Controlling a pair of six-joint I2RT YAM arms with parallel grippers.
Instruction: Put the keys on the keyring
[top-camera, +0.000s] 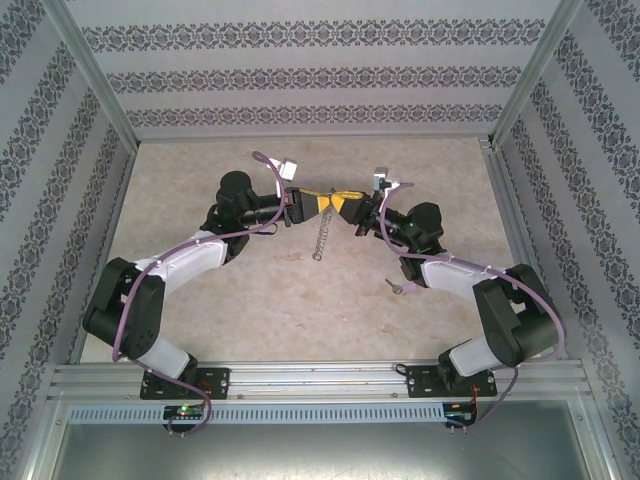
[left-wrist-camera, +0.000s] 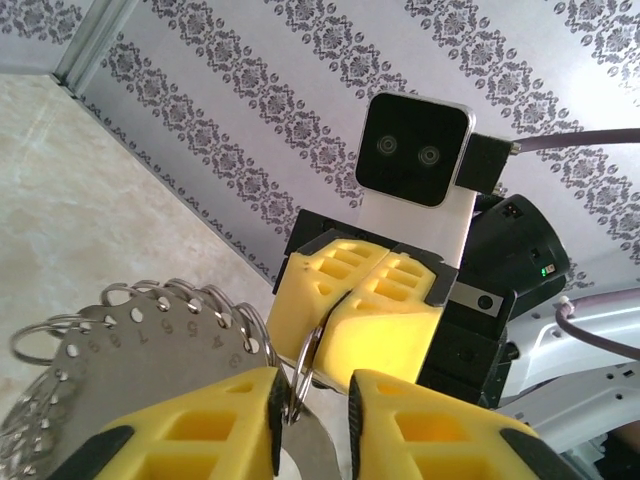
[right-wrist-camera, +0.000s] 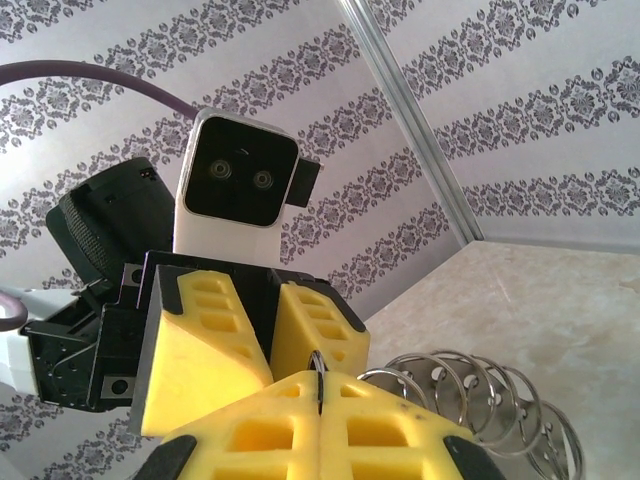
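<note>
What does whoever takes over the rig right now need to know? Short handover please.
Right claw: shut on one small ring of the keyring, which hangs from it above the table.
Left claw: partly open, facing the right one, with a ring in its gap; no firm grip visible.
Key: lying on the table on the right side, nothing touching it.
Done: keyring is up between the claws.
Left: pick up the key and thread it onto a ring.
</note>
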